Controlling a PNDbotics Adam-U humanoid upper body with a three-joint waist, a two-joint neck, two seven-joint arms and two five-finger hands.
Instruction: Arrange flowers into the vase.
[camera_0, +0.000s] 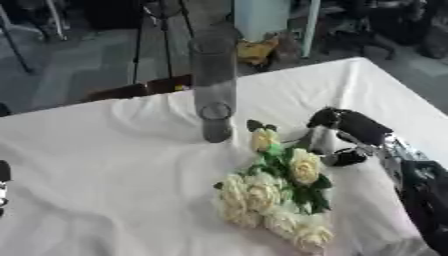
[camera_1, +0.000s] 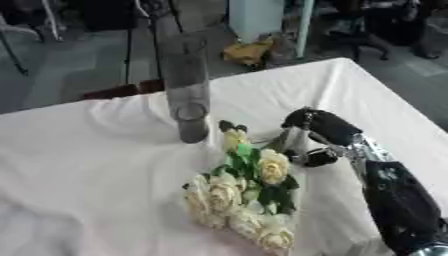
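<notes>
A tall clear glass vase (camera_0: 213, 87) stands upright on the white tablecloth (camera_0: 105, 165), behind the middle. A bunch of cream roses (camera_0: 271, 195) with green leaves lies flat on the cloth in front of it, right of centre. One rose (camera_0: 263, 139) lies at the top of the bunch, nearest the vase. My right hand (camera_0: 353, 128) comes in from the lower right and arches over the bunch's upper right edge. Its fingers (camera_0: 318, 141) point down beside the leaves, the thumb stands apart, and I see nothing held between them. Only a dark sliver of my left hand (camera_0: 3, 184) shows at the left edge.
The table's far edge runs behind the vase, with chair backs (camera_0: 140, 90) just beyond it. Stands, a yellow object (camera_0: 249, 50) and furniture legs are on the floor farther back. The cloth is bare to the left of the vase and the bunch.
</notes>
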